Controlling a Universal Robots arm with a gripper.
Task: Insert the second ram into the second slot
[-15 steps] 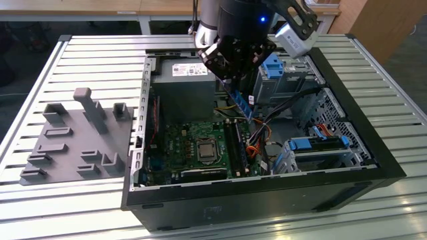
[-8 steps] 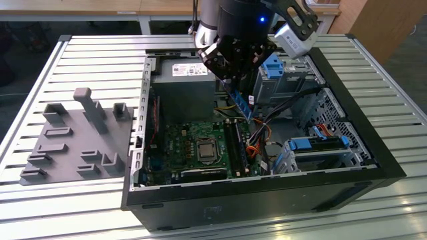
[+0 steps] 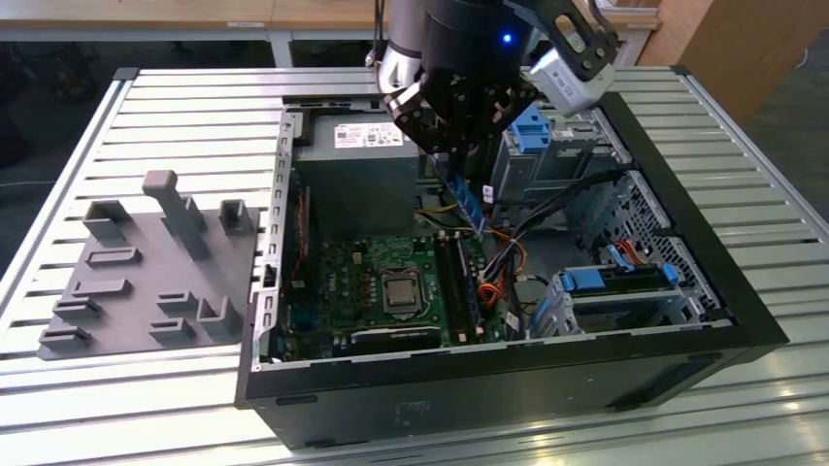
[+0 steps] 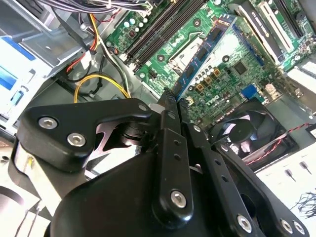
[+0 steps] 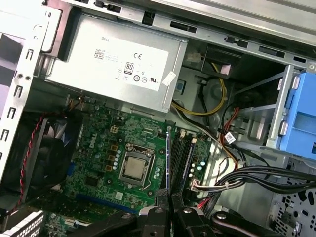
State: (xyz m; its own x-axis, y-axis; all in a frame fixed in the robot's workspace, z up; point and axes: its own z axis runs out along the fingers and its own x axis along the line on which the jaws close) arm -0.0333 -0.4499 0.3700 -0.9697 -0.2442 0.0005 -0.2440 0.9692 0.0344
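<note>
The second ram (image 3: pixel 467 206), a narrow blue stick, hangs tilted from my gripper (image 3: pixel 456 175), which is shut on its upper end above the open computer case. In the second wrist view the ram (image 4: pixel 205 49) sticks out from between the black fingers (image 4: pixel 170 143) over the green motherboard (image 4: pixel 247 64). In the first wrist view the ram (image 5: pixel 168 158) shows edge-on, right beside the long dark memory slots (image 5: pixel 183 158). These slots (image 3: pixel 456 282) lie below the stick's lower end, beside the processor socket (image 3: pixel 395 289). The stick is still clear of the board.
A grey power supply (image 3: pixel 356 160) fills the case's far end. A black fan (image 5: pixel 44 153) sits by the board. Blue drive cages (image 3: pixel 622 277) and bundled cables (image 3: pixel 512 257) crowd the exterior view's right. A grey fixture tray (image 3: pixel 143 272) lies outside the case on the slatted table.
</note>
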